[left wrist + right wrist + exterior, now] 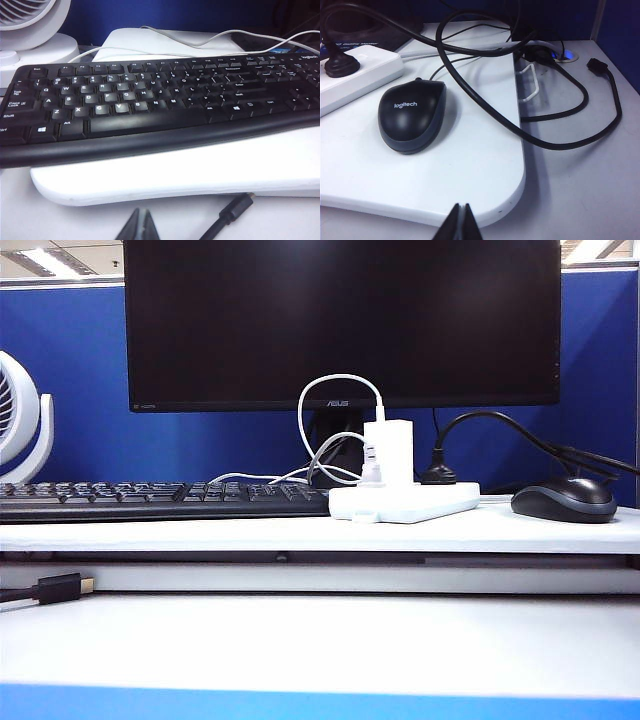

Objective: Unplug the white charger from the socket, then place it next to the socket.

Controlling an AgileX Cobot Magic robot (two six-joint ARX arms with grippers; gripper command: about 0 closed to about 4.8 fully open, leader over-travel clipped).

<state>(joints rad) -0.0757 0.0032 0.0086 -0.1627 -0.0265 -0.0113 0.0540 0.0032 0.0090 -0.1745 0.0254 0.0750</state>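
Note:
The white charger (387,449) stands upright, plugged into the socket (404,502), a flat white power strip on the raised white shelf in the middle of the exterior view; its thin white cable loops up behind it. In the right wrist view one end of the socket (360,80) shows, with a black plug (341,64) in it. My left gripper (139,213) is shut and empty, low in front of the keyboard. My right gripper (460,207) is shut and empty, before the shelf's rounded corner near the mouse. Neither arm appears in the exterior view.
A black keyboard (160,497) lies left of the socket and a black Logitech mouse (565,500) right of it. A monitor (340,320) stands behind, a white fan (20,420) at far left. Black cables (555,115) trail off the shelf; a black connector (58,588) lies on the lower table.

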